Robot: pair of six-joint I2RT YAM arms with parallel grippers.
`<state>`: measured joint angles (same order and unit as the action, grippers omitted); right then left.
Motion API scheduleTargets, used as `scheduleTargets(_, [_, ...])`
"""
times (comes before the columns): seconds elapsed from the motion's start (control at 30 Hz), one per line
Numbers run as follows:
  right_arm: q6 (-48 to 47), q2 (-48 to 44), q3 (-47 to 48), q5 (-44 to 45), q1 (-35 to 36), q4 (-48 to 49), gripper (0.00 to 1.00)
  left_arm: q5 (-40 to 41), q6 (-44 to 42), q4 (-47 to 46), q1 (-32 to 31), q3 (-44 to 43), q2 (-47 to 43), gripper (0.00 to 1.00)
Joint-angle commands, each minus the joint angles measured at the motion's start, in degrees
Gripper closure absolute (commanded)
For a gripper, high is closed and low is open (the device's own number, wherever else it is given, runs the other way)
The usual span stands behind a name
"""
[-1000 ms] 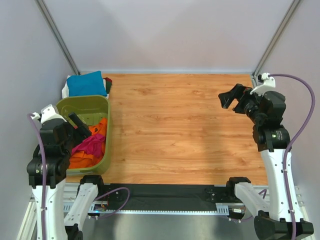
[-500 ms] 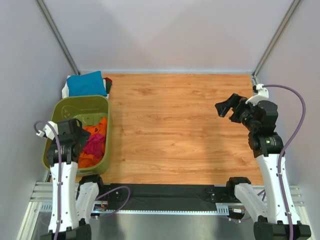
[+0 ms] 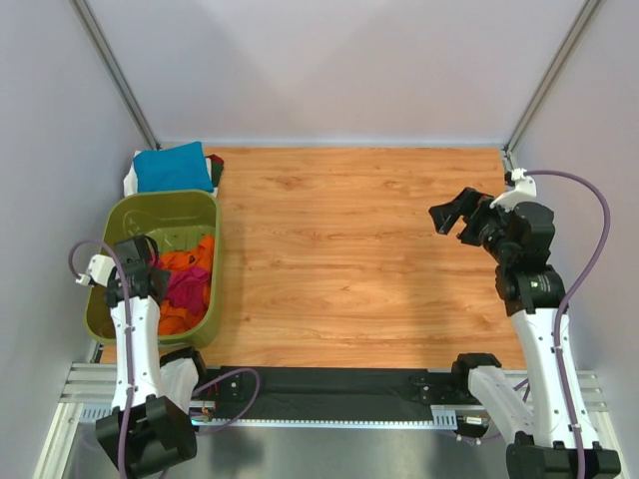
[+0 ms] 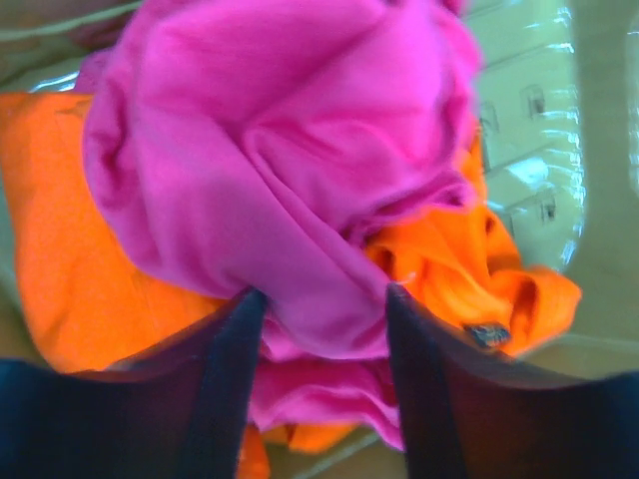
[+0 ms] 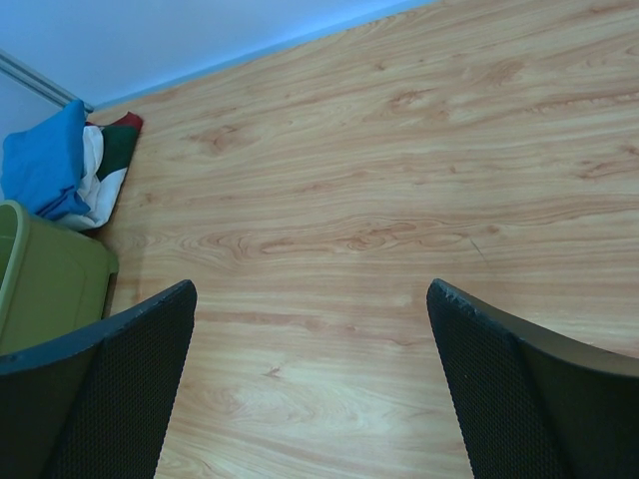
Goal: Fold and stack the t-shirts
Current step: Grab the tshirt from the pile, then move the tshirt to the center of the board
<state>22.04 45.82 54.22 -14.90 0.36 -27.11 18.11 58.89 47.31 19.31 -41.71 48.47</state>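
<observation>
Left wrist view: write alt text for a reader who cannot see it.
The left gripper, jaws apart, straddles a bunched fold of a crumpled magenta-pink t-shirt. It lies on orange t-shirts inside an olive-green plastic basket, whose wall shows at right.

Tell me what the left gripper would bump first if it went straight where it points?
Probably the magenta-pink t-shirt: it bulges right ahead of the left gripper, heaped over orange t-shirts in the basket.
</observation>
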Motion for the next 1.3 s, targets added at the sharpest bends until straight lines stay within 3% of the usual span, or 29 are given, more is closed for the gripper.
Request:
scheduleTargets(0.0, [-0.42, 1.02, 2.2, 0.66, 0.08, 2.15, 0.0, -1.05, 1.4, -6.17, 2.48, 2.77, -0.39, 0.63])
scheduleTargets(0.07, [-0.07, 1.55, 3.0, 0.4, 0.17, 2.06, 0.0, -1.5, 0.35, -6.79, 3.88, 2.78, -0.74, 0.82])
scheduleTargets(0.1, [-0.07, 2.07, 3.52, -0.13, 0.17, 2.15, 0.0, -1.67, -0.26, -6.53, 4.15, 2.34, -0.92, 1.0])
scheduleTargets(0.23, [0.98, 2.69, 4.58, -0.57, 0.17, 2.85, 0.0, -0.36, -6.93, -4.25, 4.24, -6.06, -2.41, 1.0])
scheduleTargets(0.37, [2.12, 3.04, 4.84, 1.44, 0.08, 3.3, 0.0, -6.48, -18.53, -5.91, 2.85, -18.38, -1.19, 1.0])
scheduleTargets(0.53, [7.14, 6.38, 9.5, 19.19, 0.17, -3.38, 0.0, -19.58, -28.56, -6.0, -0.49, -37.69, 6.44, 1.0])
scheduleTargets(0.63, [7.22, 8.75, 12.92, 20.08, 0.17, -4.96, 0.0, -21.54, -32.15, -4.86, -10.56, -49.04, 11.8, 1.0])
scheduleTargets(0.7, [7.4, 9.37, 13.98, 18.95, 0.17, -5.14, 0.0, -18.21, -34.97, -0.93, -17.34, -56.51, 15.5, 1.0])
scheduleTargets(0.73, [7.57, 9.46, 14.07, 18.85, 0.17, -5.23, 0.0, -15.15, -38.03, 0.23, -25.03, -64.55, 19.34, 1.0])
scheduleTargets(0.8, [7.93, 9.2, 14.51, 19.99, 0.17, -6.36, 0.0, -10.91, -40.78, 2.69, -31.85, -74.85, 23.06, 1.0])
scheduleTargets(0.83, [8.1, 9.02, 14.78, 20.78, 0.17, -7.16, 0.0, -10.12, -41.57, 3.14, -37.71, -77.7, 26.21, 1.0])
scheduleTargets(0.9, [8.28, 8.76, 16.0, 23.4, 0.08, -10.48, 0.0, -7.75, -44.3, 3.4, -43.28, -83.5, 29.04, 1.0])
scheduleTargets(0.93, [8.28, 8.5, 16.44, 24.12, 0.17, -11.46, 0.0, -7.04, -44.83, 3.06, -48.18, -84.49, 31.23, 1.0])
scheduleTargets(1.07, [7.14, 6.74, 16.71, 26.58, 0.17, -15.59, 0.0, -10.7, -42.39, -3.25, -55.86, -81.79, 34.93, 1.0])
scheduleTargets(1.27, [5.74, 4.71, 16.1, 29.39, 0.17, -19.46, 0.0, -10.37, -35.35, -15.98, -62.55, -62.12, 38.28, 1.0])
